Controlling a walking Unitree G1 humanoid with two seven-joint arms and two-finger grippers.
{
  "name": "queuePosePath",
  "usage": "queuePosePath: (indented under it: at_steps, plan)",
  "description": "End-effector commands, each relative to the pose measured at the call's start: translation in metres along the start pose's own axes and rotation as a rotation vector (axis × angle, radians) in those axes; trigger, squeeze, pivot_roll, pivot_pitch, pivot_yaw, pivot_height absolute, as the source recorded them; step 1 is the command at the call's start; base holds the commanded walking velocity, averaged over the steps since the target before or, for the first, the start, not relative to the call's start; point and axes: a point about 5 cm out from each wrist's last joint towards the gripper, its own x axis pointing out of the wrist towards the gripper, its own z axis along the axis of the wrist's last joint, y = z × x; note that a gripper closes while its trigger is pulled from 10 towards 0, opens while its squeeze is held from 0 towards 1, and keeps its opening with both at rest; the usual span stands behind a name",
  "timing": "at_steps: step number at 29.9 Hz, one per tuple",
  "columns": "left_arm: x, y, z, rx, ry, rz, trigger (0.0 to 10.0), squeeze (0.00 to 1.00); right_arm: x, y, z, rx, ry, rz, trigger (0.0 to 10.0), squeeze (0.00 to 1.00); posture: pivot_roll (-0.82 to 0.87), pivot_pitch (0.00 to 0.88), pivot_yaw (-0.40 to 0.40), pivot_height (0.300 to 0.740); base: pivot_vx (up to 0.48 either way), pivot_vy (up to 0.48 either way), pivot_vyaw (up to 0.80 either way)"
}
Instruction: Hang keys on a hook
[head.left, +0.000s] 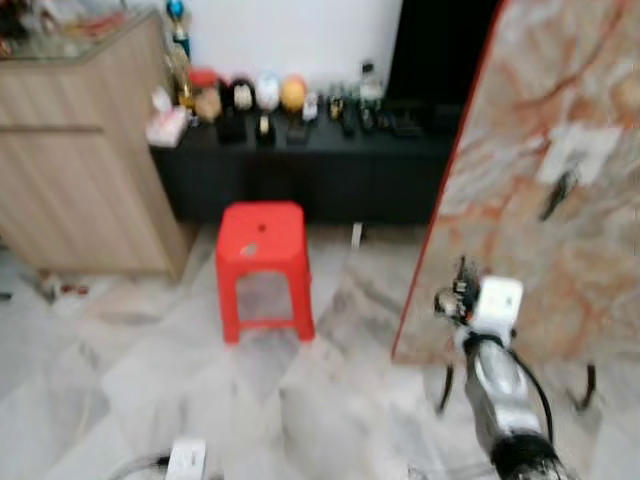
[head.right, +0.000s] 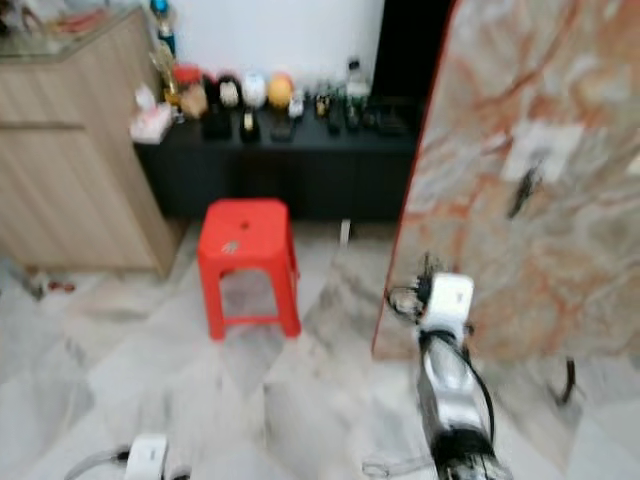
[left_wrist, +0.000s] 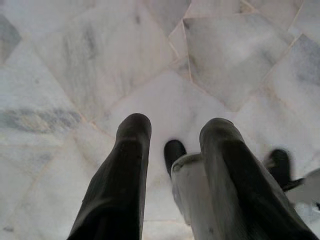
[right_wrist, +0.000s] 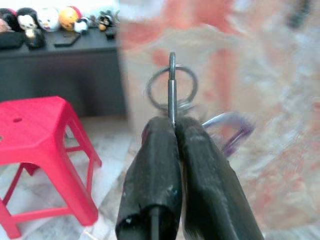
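1. Keys on a thin silver metal ring (right_wrist: 171, 87) stand edge-on between the two black fingers of the right end effector (right_wrist: 173, 125), which is pinched tight on them; a blurred purple-tinted loop (right_wrist: 231, 131) hangs just beside the ring.
2. Right end effector (head.left: 456, 291) is raised on its silver arm (head.left: 500, 395) in front of a large marbled orange-and-cream panel with a red edge (head.left: 560, 180).
3. Small dark hook (head.left: 558, 193) sits below a white patch (head.left: 580, 150) on that panel, up and to the right of the keys and well apart from them.
4. Left end effector (left_wrist: 172, 132) hangs low over the pale marble tiled floor (left_wrist: 90, 60), its two black fingers parted with a clear gap and nothing between them.
5. Red plastic stool (head.left: 263, 265) stands on the floor to the left of the panel.
6. Behind it, a long black low cabinet (head.left: 300, 170) carries a row of small figurines and bottles (head.left: 265, 100).
7. Light wooden cupboard (head.left: 80, 160) stands at the far left.
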Motion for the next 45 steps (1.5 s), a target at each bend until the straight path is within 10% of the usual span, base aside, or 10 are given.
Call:
queuePosePath:
  at_steps: [1, 25, 45]
  plan:
    - [-0.001, -0.004, -0.005, 0.005, 0.025, -0.009, 10.0, 0.0, 0.001, -0.007, 0.004, -0.01, -0.019, -0.017, 10.0, 0.0, -0.12, 0.0, 0.003, 0.738, 0.0, -0.409, 0.0]
    - [0.0, -0.004, -0.003, 0.007, 0.02, -0.003, 10.0, 0.0, 0.008, -0.015, 0.014, -0.003, -0.048, -0.069, 10.0, 0.0, -0.12, 0.0, 0.004, 0.738, 0.0, -0.412, 0.0]
    - [0.0, -0.004, -0.001, -0.025, 0.004, -0.005, 10.0, 0.0, 0.006, -0.014, 0.013, 0.006, -0.055, -0.08, 10.0, 0.0, -0.11, 0.0, 0.003, 0.738, 0.0, 0.0, 0.0]
